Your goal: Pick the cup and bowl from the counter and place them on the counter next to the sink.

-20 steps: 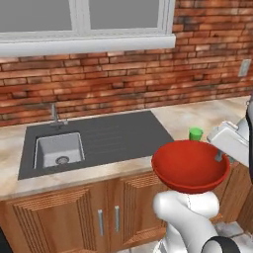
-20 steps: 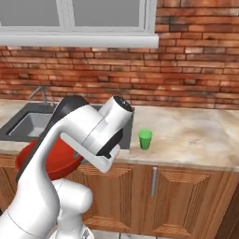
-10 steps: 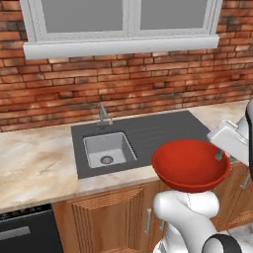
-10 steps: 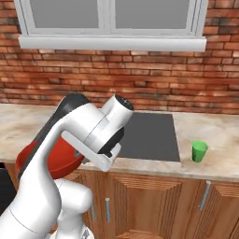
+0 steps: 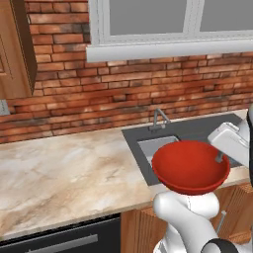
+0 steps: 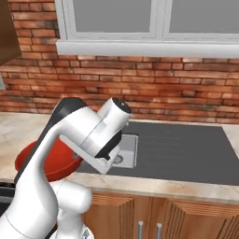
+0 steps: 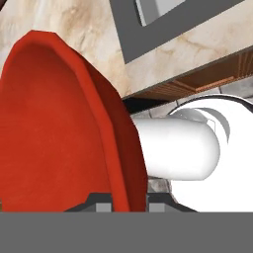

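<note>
Red brick wall [image 5: 99, 99] and a white-framed window [image 5: 168, 24] stand behind the beige marbled table [image 5: 64, 173] in front of us. Our tool [image 7: 129, 200] is nipped narrowly on the rim of the bowl [image 5: 190, 165]: in the hand view the red rim runs down between the two dark fingertips [image 7: 101, 200], one tip on either side of it. We hold the bowl in the air, roughly level and open side up, above our own white arm and over the near edge of the table. Just beyond the bowl lies the sink [image 5: 163, 146], its dark grey surround stretching to the right as a flat drainboard [image 6: 182, 149], with the faucet [image 5: 159, 117] at its far edge. To the left the bare stone top runs wide, with a dark appliance front [image 5: 64, 239] below it and a wooden wall cabinet [image 5: 15, 49] above.
</note>
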Controlling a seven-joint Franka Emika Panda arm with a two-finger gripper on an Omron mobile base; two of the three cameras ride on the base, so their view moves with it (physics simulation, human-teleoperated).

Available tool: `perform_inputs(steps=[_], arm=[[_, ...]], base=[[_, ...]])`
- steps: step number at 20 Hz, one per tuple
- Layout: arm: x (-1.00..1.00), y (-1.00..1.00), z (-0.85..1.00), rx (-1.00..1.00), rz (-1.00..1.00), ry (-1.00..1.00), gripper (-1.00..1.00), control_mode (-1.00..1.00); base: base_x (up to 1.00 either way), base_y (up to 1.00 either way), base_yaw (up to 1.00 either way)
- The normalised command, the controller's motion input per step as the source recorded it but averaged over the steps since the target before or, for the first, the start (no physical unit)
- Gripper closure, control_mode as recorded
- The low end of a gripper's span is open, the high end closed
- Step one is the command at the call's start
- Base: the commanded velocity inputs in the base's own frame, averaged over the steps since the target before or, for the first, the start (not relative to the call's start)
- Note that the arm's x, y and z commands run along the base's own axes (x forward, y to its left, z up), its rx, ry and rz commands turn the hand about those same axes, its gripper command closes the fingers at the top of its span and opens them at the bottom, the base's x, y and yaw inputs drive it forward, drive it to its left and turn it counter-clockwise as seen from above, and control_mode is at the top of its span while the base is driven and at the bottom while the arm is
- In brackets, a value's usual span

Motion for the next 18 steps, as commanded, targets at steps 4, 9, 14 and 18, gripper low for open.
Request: perform_inputs(steps=[4,9,14,18], arm=[[0.0,0.0,0.0,0.0,0.0,0.0,1.0,1.0],[0.0,0.0,0.0,0.0,0.0,0.0,1.0,1.0],[0.0,0.0,0.0,0.0,0.0,0.0,1.0,1.0],[0.0,0.0,0.0,0.0,0.0,0.0,1.0,1.0]], base=[[0.69,0.83,0.0],[0.14,0.29,0.02],[0.0,0.0,0.0],[0.0,0.0,0.0]])
